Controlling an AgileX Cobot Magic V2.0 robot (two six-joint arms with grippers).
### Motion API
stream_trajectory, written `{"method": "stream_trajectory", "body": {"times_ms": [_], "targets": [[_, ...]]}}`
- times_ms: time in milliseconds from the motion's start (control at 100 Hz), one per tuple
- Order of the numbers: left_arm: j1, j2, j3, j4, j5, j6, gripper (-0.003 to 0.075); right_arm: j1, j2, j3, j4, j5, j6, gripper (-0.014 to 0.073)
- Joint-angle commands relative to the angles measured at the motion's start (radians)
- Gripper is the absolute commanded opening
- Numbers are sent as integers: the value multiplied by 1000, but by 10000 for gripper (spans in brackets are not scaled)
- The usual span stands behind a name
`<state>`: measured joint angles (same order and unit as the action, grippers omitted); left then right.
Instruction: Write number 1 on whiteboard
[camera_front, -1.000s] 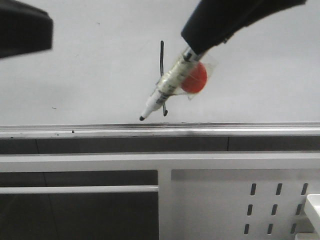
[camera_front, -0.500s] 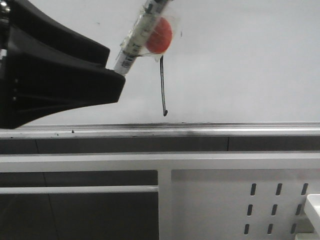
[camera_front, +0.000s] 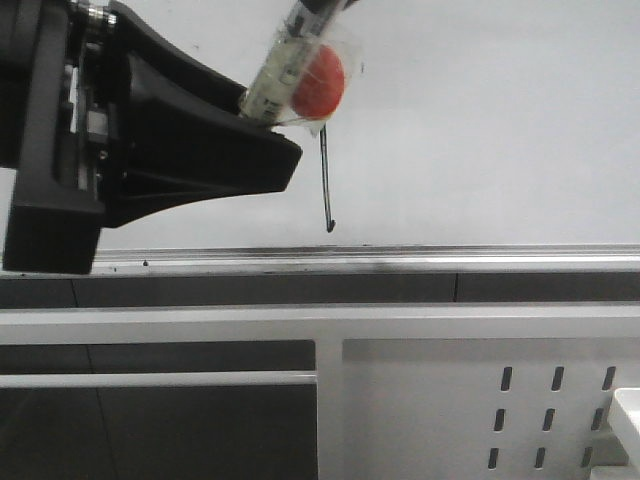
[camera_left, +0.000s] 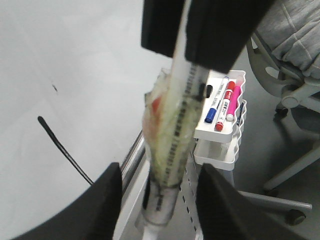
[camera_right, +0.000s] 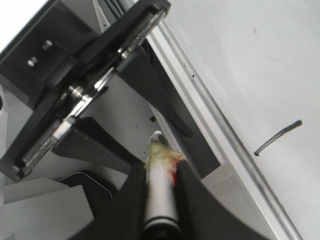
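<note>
On whiteboard (camera_front: 480, 130): number 1 (camera_front: 325, 185) drawn | right gripper (camera_right: 159, 180) clamped marker (camera_front: 285, 68) | left gripper (camera_left: 159, 200) fingers spread around marker tip

The left claw (camera_front: 285, 160) has pushed further right across the front view, its open fingers now flanking the taped marker (camera_front: 285, 65), whose tip is hidden.

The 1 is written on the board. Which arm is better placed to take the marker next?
Left, probably. The left gripper is open, with a finger on either side of the lower end of the marker. The right gripper is shut on the upper barrel. The 1 looks finished.
</note>
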<state>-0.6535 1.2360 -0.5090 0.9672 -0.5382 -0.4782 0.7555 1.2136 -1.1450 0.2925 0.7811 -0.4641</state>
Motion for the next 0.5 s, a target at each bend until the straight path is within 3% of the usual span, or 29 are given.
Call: {"method": "stream_trajectory", "body": {"times_ms": [0,160,490], "targets": [[-6,-17,-31,-34,-57,0,221,-1,-19,-37,14,-47,-6,-71],[-6,-17,-31,-32,-57,0,-23,-1,-19,-37,12,-47,-6,-71],[-6,-17,-23,-32,-53,-9,-20,-1,-8,-37,14,-34,-6,-71]]}}
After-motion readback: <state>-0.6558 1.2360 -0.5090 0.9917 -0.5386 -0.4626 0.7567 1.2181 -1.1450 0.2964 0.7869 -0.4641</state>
